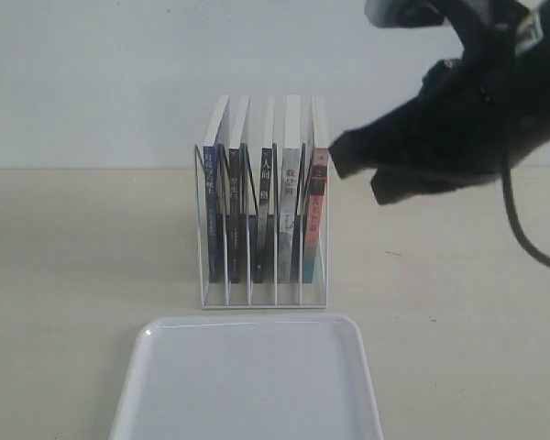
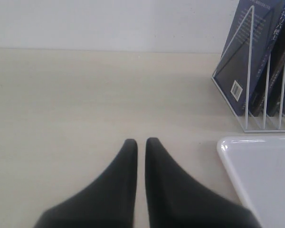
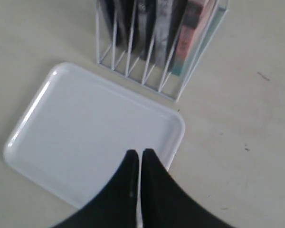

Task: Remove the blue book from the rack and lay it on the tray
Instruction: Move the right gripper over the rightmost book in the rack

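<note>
On the far left, the left end effector (image 2: 141, 142) hangs low over the bare surface (image 2: 61, 104), its two dark fingers brought together with only a thin slit between them and nothing held. The exterior view does not show it at all. From it, the blue book (image 2: 249, 52) lies ahead and to the side, in the outermost left slot of the rack (image 1: 264, 302). The book stands upright, so its long axis is vertical, and its narrow spine faces the tray (image 1: 247, 394), which lies flat just in front of the rack. The outer wire frame of the rack crosses the book's free cover, and a black-spined book (image 1: 233, 211) stands just beside it on the other side, so I judge that the open way out is upward or forward toward the tray. More books fill the next slots, and the pink-and-teal-spined book (image 1: 314, 215) stands in the last slot on the right. The right end effector (image 3: 137, 154) is also closed and empty. In the exterior view it is raised near the top of that last book, at the end of the rack opposite to the blue book. The left arm therefore seems to be on the nearer side, while the right one would have to cross over all the other books.
</note>
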`<state>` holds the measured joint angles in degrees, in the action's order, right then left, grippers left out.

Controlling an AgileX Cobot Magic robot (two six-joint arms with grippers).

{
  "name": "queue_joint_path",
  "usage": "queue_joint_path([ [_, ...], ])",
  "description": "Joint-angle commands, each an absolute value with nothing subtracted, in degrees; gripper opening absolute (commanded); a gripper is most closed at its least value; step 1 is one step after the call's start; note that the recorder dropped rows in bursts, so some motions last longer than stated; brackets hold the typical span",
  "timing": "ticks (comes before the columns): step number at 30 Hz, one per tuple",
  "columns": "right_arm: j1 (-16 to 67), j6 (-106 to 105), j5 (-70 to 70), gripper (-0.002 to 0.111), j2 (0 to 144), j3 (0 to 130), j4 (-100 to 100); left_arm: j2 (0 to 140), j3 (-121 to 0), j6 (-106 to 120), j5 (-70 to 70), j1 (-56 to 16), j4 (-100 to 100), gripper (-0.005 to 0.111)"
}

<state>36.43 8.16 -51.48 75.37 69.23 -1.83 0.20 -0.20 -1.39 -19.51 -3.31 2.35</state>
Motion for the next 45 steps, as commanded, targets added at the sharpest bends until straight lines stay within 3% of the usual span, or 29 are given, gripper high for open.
queue_joint_path([
  [1, 36.62, 12.11, -56.90, 0.002, 82.40, 80.73, 1.96, 0.00, 0.00, -1.88, -19.28, -3.08, 2.29, 0.006],
  [3, 36.62, 12.11, -58.12, 0.006, 85.74, 86.07, 1.96, 0.00, 0.00, -1.88, -19.28, -3.08, 2.29, 0.006],
  [8, 36.52, 15.01, -57.59, 0.037, 94.35, 94.59, 4.79, 0.00, 0.00, -1.88, -19.28, -3.08, 2.29, 0.006],
  [10, 36.52, 16.66, -57.21, 0.044, 97.21, 96.92, 6.55, 0.00, 0.00, -1.88, -19.28, -3.08, 2.29, 0.006],
  [16, 36.41, 22.52, -57.41, 0.044, 104.76, 103.58, 15.38, 0.00, 0.00, -1.88, -19.28, -3.08, 2.29, 0.006],
  [22, 32.07, 22.11, -56.55, 0.044, 109.55, 107.57, 11.87, 0.00, 0.00, -1.88, -19.28, -3.08, 2.29, 0.006],
  [45, 28.54, 15.33, -49.46, 0.044, 115.48, 107.55, 0.50, 0.00, 0.00, -1.88, -19.28, -3.08, 2.29, 0.006],
])
